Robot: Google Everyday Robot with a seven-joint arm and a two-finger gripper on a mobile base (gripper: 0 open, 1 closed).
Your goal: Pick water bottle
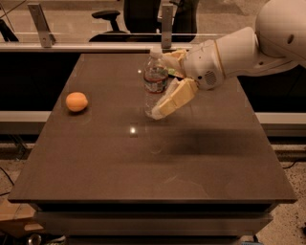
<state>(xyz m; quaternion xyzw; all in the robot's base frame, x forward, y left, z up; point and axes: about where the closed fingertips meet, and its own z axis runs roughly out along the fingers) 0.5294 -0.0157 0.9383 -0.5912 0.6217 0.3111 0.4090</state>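
Note:
The water bottle (155, 81) stands upright on the dark table (143, 167), back of centre. It is clear, with a white cap and a label band with a red stripe. My gripper (166, 85) reaches in from the right on a white arm (239, 50). It is open, with its tan fingers on either side of the bottle. The near finger (174, 98) lies in front of the bottle's lower half and overlaps its base. The far finger (173, 57) is behind the bottle near its shoulder. The bottle rests on the table.
An orange (76, 101) lies on the table's left side. A metal rail with posts (95, 46) runs along the table's far edge. Office chairs (143, 14) stand beyond it. The table's front edge is near the bottom of the view.

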